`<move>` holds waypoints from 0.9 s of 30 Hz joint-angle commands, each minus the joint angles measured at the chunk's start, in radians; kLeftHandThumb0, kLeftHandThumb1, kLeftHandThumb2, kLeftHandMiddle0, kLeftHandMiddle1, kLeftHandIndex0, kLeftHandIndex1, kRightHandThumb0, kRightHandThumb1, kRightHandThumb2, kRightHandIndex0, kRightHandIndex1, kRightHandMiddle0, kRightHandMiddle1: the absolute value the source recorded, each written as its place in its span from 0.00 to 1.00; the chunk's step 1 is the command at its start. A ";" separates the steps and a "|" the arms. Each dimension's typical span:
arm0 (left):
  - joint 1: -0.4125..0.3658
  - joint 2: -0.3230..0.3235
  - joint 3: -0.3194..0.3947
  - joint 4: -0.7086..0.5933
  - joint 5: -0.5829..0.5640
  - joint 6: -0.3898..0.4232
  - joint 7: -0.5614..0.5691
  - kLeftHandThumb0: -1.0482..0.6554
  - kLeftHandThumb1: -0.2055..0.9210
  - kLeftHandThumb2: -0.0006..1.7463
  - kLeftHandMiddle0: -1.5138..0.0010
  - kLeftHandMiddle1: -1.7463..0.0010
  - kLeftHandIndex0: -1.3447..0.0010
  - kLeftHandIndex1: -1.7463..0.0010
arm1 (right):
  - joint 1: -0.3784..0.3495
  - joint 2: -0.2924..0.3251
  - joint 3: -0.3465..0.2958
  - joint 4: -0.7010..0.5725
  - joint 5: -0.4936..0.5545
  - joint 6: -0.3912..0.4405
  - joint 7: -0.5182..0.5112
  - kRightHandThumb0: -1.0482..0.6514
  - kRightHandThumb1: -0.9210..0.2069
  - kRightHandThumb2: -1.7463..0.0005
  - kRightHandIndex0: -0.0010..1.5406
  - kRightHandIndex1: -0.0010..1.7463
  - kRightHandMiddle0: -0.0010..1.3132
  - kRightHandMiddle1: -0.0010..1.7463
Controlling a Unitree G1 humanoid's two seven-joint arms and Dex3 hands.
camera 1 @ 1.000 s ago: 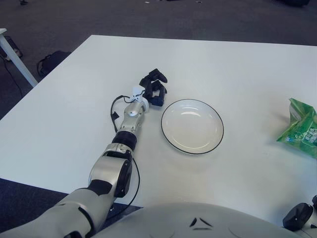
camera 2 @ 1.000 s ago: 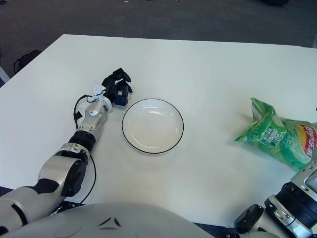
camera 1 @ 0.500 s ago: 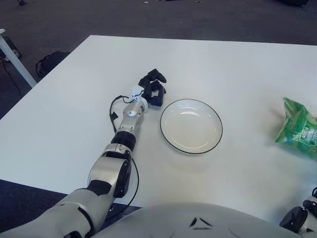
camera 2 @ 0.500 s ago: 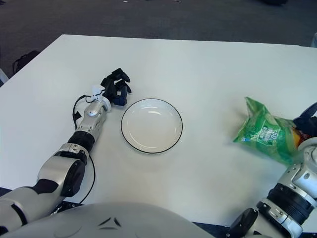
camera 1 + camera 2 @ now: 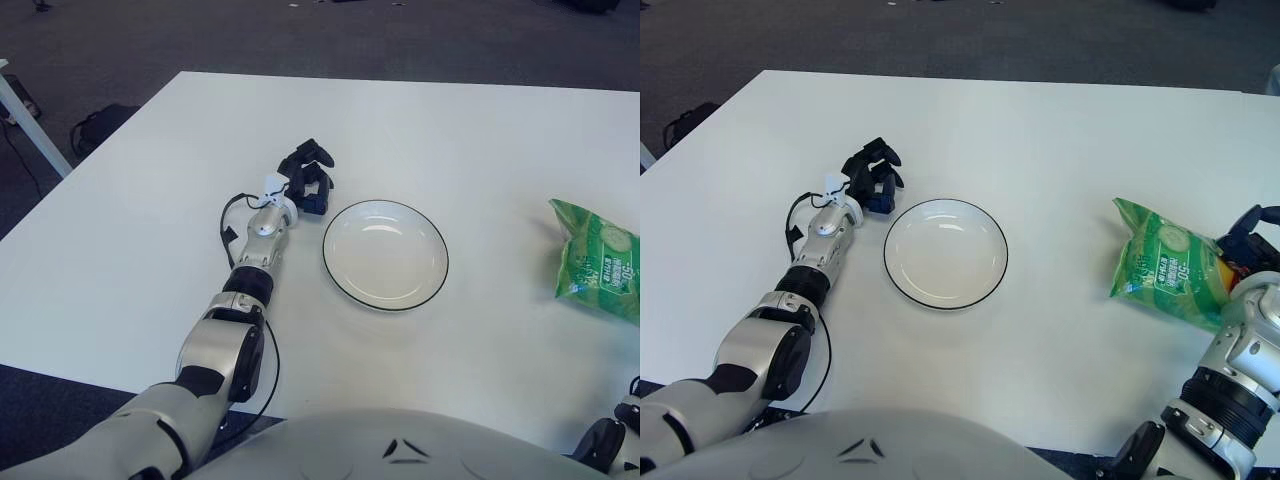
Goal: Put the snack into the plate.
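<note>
The snack, a green bag (image 5: 1164, 268), is to the right of the plate, about a plate's width from its rim; whether it rests on the table or hangs just above it I cannot tell. My right hand (image 5: 1244, 238) is shut on the bag's right end, with dark fingers over its top edge. The white plate (image 5: 897, 285) with a thin black rim sits empty in the middle of the white table. My left hand (image 5: 309, 178) lies on the table just off the plate's upper left rim, fingers curled and holding nothing.
The white table (image 5: 470, 130) stretches wide behind the plate. Its left edge borders dark carpet, with a white table leg (image 5: 30, 110) and a dark bag (image 5: 100, 125) on the floor.
My right hand has carried the green bag leftward towards the plate and turned it more upright. The left arm has stayed in place.
</note>
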 commanded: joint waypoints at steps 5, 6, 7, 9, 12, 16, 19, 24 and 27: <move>0.077 -0.002 -0.008 0.032 0.015 0.008 -0.002 0.61 0.27 0.90 0.56 0.00 0.51 0.00 | -0.037 0.004 0.091 0.082 -0.010 -0.012 0.010 0.33 0.53 0.25 0.79 1.00 0.46 1.00; 0.077 -0.002 -0.008 0.032 0.014 0.011 -0.003 0.61 0.27 0.90 0.56 0.00 0.51 0.00 | -0.041 0.003 0.097 0.089 -0.009 -0.015 0.012 0.33 0.53 0.25 0.79 1.00 0.46 1.00; 0.077 -0.002 -0.008 0.032 0.013 0.012 -0.004 0.61 0.27 0.90 0.56 0.00 0.51 0.00 | -0.051 0.000 0.105 0.099 -0.010 -0.016 0.013 0.33 0.53 0.25 0.79 1.00 0.47 1.00; 0.077 -0.002 -0.008 0.032 0.012 0.013 -0.005 0.61 0.27 0.90 0.56 0.00 0.51 0.00 | -0.073 -0.006 0.120 0.121 -0.011 -0.019 0.012 0.33 0.53 0.25 0.79 1.00 0.47 1.00; 0.077 -0.002 -0.008 0.032 0.011 0.014 -0.005 0.61 0.27 0.90 0.56 0.00 0.52 0.00 | -0.102 -0.016 0.137 0.150 -0.013 -0.023 0.007 0.33 0.53 0.25 0.79 1.00 0.47 1.00; 0.078 -0.003 -0.009 0.032 0.013 0.012 -0.002 0.61 0.27 0.90 0.56 0.00 0.52 0.00 | -0.167 -0.032 0.164 0.200 -0.023 -0.020 -0.006 0.33 0.53 0.25 0.79 1.00 0.47 1.00; 0.081 -0.004 -0.010 0.030 0.014 0.010 0.000 0.61 0.27 0.90 0.56 0.00 0.52 0.00 | -0.239 -0.047 0.187 0.256 -0.031 -0.017 -0.024 0.33 0.53 0.25 0.79 1.00 0.47 1.00; 0.089 -0.005 -0.014 0.021 0.016 0.006 0.002 0.61 0.28 0.89 0.57 0.00 0.52 0.00 | -0.307 -0.056 0.204 0.327 -0.036 -0.033 -0.046 0.33 0.54 0.24 0.81 1.00 0.47 1.00; 0.092 -0.004 -0.014 0.016 0.015 0.008 0.000 0.61 0.29 0.89 0.57 0.00 0.52 0.00 | -0.355 -0.063 0.217 0.392 -0.040 -0.054 -0.060 0.33 0.54 0.24 0.81 1.00 0.47 1.00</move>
